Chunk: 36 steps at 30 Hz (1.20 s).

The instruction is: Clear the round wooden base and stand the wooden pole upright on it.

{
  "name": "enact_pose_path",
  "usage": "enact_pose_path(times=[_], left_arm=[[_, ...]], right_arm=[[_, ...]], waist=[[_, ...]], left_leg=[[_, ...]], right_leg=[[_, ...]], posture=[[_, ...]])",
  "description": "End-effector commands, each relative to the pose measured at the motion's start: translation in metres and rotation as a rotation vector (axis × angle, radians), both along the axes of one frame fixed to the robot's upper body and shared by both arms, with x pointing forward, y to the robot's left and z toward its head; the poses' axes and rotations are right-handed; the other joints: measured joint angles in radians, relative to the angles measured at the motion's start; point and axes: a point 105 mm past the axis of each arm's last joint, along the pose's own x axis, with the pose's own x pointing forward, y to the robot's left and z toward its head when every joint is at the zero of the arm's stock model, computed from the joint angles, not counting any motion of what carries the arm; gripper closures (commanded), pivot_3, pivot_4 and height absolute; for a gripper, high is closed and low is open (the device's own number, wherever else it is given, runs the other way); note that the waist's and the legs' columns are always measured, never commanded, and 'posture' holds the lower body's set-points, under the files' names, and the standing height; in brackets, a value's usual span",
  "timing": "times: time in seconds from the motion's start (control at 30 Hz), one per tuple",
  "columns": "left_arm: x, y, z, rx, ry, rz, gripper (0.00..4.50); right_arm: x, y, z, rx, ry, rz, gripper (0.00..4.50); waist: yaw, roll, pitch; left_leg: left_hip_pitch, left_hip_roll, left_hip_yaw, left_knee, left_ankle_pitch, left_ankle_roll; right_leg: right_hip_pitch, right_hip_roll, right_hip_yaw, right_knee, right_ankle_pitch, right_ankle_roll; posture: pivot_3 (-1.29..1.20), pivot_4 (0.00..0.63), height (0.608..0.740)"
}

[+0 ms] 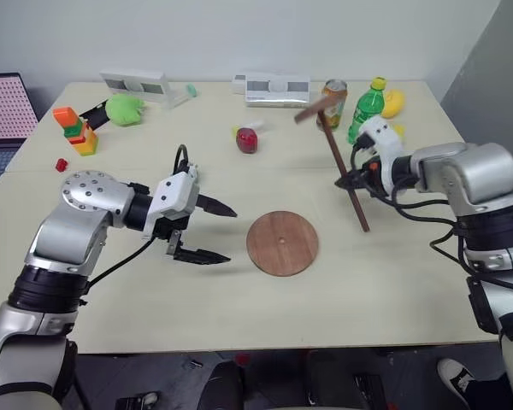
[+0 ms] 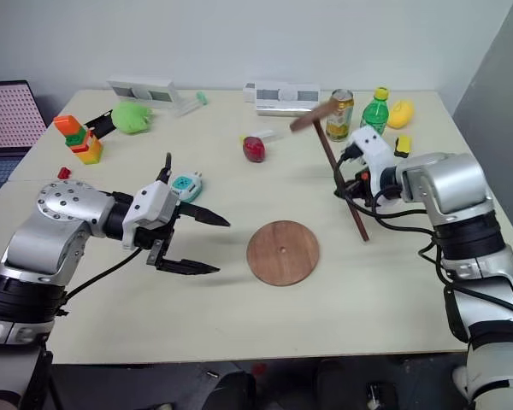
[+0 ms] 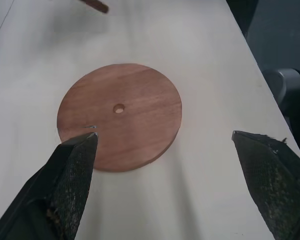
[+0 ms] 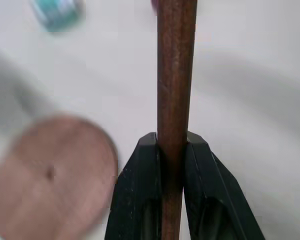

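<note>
The round wooden base (image 1: 281,243) lies flat in the middle of the table, its top bare and its small centre hole showing (image 3: 119,108). My right gripper (image 1: 352,181) is shut on the wooden pole (image 1: 340,166) around mid-length, to the right of the base. The pole is tilted, with its disc end (image 1: 318,108) up and leaning toward the far side and its lower tip close to the table. In the right wrist view the rod (image 4: 174,75) runs between the closed fingers (image 4: 140,190). My left gripper (image 1: 231,235) hangs open just left of the base, holding nothing.
Along the far edge stand a green bottle (image 1: 366,107), a can (image 1: 333,92), a yellow toy (image 1: 394,103) and two white boxes (image 1: 277,89). A red fruit (image 1: 247,140) lies mid-table. A green toy (image 1: 125,109), stacked blocks (image 1: 75,130) and a teal gadget (image 2: 186,184) lie to the left.
</note>
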Motion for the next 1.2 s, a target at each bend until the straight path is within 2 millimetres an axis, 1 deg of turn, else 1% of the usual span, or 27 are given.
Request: enact_pose_path(times=[0.03,0.13,0.17,0.27,0.33,0.43,0.7,0.83,1.0,1.2], left_arm=[[-0.003,0.003,0.011,-0.021,-0.021,0.002,0.00],[-0.005,0.002,0.010,-0.020,-0.011,-0.006,0.00],[-0.006,0.001,0.011,-0.020,-0.009,-0.007,0.00],[-0.008,0.000,0.012,-0.022,-0.004,-0.009,0.00],[-0.010,0.000,0.011,-0.022,0.001,-0.009,0.00],[-0.011,0.000,0.010,-0.020,0.007,-0.009,0.00],[-0.011,-0.001,0.009,-0.018,0.014,-0.009,0.00],[-0.012,-0.001,0.007,-0.013,0.020,-0.010,0.00],[-0.013,-0.001,0.006,-0.011,0.027,-0.011,0.00],[-0.014,-0.001,0.007,-0.010,0.032,-0.013,0.00]], right_arm=[[-0.024,0.025,0.052,0.234,-0.332,0.055,4.26],[-0.043,0.046,0.048,0.357,-0.385,0.136,4.26],[-0.049,0.052,0.043,0.380,-0.392,0.168,4.26],[-0.060,0.071,0.014,0.371,-0.407,0.202,4.26],[-0.064,0.078,-0.002,0.355,-0.418,0.206,4.26],[-0.063,0.080,-0.016,0.369,-0.420,0.190,4.26],[-0.070,0.091,-0.052,0.298,-0.419,0.241,4.26],[-0.070,0.090,-0.064,0.275,-0.402,0.245,4.26],[-0.062,0.086,-0.071,0.267,-0.395,0.201,4.26],[-0.055,0.081,-0.074,0.264,-0.400,0.171,4.26]], waist=[[-0.001,0.000,0.000],[0.000,0.000,0.000],[0.000,0.000,0.000],[0.002,-0.001,0.000],[0.002,-0.001,0.000],[0.001,-0.001,0.000],[0.001,-0.001,0.000],[0.002,-0.001,0.000],[0.002,-0.001,-0.001],[0.002,-0.001,-0.001]], left_leg=[[0.000,0.000,0.000,0.000,0.000,0.000],[0.000,0.001,-0.001,0.000,0.000,0.000],[0.000,0.000,-0.001,0.000,0.001,-0.001],[0.000,0.000,-0.001,0.000,0.002,-0.003],[0.001,0.000,-0.001,0.000,0.002,-0.003],[0.001,0.000,0.000,0.000,0.002,-0.003],[0.002,0.000,-0.001,0.000,0.002,-0.003],[0.002,0.000,-0.001,0.000,0.002,-0.003],[0.002,0.000,-0.001,0.000,0.002,-0.003],[0.003,0.000,-0.001,0.000,0.002,-0.003]], right_leg=[[0.000,0.000,0.000,0.000,0.000,0.000],[0.000,0.001,-0.001,0.001,0.000,0.000],[0.000,0.001,0.000,0.001,0.000,0.000],[0.001,0.000,-0.001,0.001,0.000,0.000],[0.001,0.000,0.000,0.000,0.000,0.000],[0.001,0.000,0.000,0.001,0.000,0.000],[0.001,0.001,0.000,0.001,0.000,0.000],[0.002,0.001,0.000,0.001,0.000,0.000],[0.002,0.001,0.000,0.001,0.000,0.000],[0.003,0.001,0.000,0.001,0.000,0.000]], posture=[[0.00,0.150,0.740],[0.00,0.150,0.740],[0.00,0.150,0.740],[0.00,0.150,0.740],[0.00,0.150,0.740],[0.00,0.150,0.740],[0.00,0.150,0.740],[0.00,0.150,0.740],[0.00,0.150,0.740],[0.00,0.150,0.740]])
